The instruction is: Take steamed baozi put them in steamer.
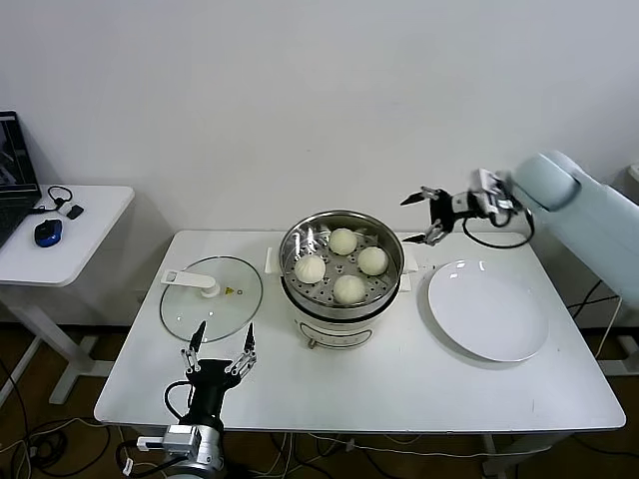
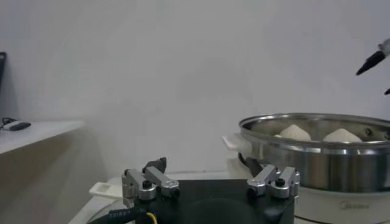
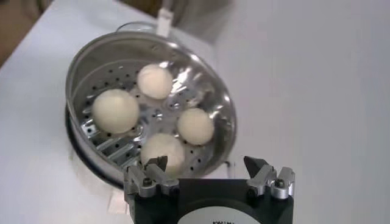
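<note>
Already we see four steamed baozi (image 1: 342, 240) in the steamer (image 1: 290, 261); right gripper (image 1: 423, 217), jaws wide and empty, risks clipping the rim if lowered.

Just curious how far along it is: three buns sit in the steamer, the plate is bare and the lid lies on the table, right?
Not quite: four buns sit in the steamer, not three, as the head view and right wrist view show. The plate is bare and the lid lies on the table.

baozi (image 1: 342, 240) in steamer (image 1: 296, 288) — lid (image 1: 211, 296) left — plate (image 1: 487, 309) right
</note>
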Motion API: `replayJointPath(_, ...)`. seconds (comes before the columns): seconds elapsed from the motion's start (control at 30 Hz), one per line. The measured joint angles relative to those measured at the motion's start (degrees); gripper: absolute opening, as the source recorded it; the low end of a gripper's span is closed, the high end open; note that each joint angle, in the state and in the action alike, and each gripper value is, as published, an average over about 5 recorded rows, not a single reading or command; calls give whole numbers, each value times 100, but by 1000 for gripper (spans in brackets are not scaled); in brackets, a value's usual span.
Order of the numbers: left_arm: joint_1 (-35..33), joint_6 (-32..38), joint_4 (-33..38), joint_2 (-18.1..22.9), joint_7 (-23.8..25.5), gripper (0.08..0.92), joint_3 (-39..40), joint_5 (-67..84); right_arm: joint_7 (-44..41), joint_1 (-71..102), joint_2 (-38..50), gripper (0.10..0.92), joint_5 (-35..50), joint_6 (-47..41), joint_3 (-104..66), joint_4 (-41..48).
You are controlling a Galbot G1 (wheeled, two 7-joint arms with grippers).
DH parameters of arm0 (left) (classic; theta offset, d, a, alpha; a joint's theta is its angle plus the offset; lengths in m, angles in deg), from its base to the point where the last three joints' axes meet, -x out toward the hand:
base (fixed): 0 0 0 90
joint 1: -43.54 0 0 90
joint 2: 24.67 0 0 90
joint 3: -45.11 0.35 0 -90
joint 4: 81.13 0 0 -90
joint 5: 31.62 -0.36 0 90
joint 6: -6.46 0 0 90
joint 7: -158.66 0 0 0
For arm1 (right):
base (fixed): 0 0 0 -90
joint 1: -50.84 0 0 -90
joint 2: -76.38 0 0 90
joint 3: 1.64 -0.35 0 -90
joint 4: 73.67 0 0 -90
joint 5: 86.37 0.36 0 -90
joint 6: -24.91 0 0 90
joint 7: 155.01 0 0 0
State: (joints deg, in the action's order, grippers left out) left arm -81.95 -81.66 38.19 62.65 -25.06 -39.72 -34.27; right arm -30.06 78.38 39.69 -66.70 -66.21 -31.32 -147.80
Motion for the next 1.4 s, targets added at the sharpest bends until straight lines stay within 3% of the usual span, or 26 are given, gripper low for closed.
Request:
replayJointPath(0.3, 73, -10, -4, 6, -43, 823, -16, -75, 1222, 2688, 127, 823, 50, 361, -2882, -902)
replayJointPath(0.67, 236, -150, -1, -1, 40, 823, -124, -151, 2896, 5735, -725, 823, 199, 934, -5545, -1990)
replayJointPath(0.97, 504, -180, -137, -103, 207, 823, -272, -148, 3995, 7554, -1708, 823, 302, 1440, -6318, -2645)
replayJointPath(1.4, 767, -159, -331, -303, 392, 823, -376, -143, 4765, 9173, -2788, 823, 337, 2000, -6483, -3111)
